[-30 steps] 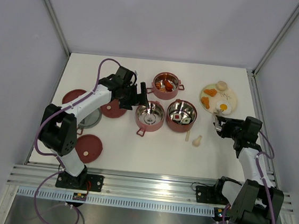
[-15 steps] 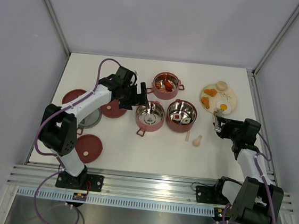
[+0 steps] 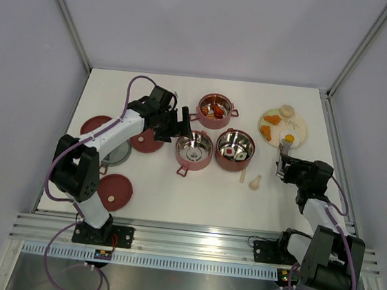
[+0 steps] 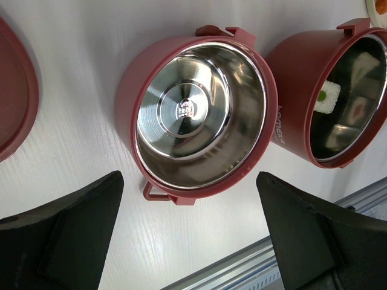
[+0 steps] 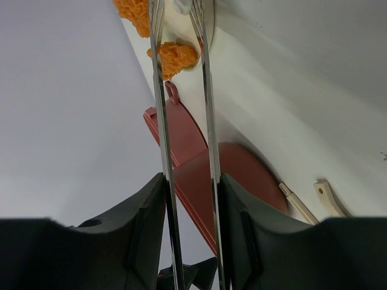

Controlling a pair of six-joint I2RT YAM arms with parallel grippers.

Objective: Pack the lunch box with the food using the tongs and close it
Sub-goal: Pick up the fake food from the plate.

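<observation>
1. My right gripper (image 5: 187,199) is squeezing the tongs (image 5: 181,121) between its two fingers. I hold them this way so the two long metal arms stick out ahead like a beak.

2. The tips of the tongs point at the plate (image 3: 299,128), just in front of the right gripper. Orange food (image 5: 175,57) sits right by the tips. I cannot tell if the tips touch it yet.

3. I think I hold the tongs only half squeezed so the tips stay apart, ready to pinch a piece.

4. My left gripper (image 4: 187,241) is wide apart and holds nothing. It hangs just above the empty bowl (image 4: 196,118), with one finger to each side of it. I think it waits there so it can steady the bowl when food comes.

5. The bowl with white food (image 4: 338,96) sits touching the empty one, farther along from the left gripper. A third bowl (image 3: 214,110) with orange pieces is just past those two.

6. The red lids (image 3: 114,192) lie off to the side of the left arm, so the lunch box is not closed yet.

7. Two beige pieces lie on the table between the bowls and the right gripper.
</observation>
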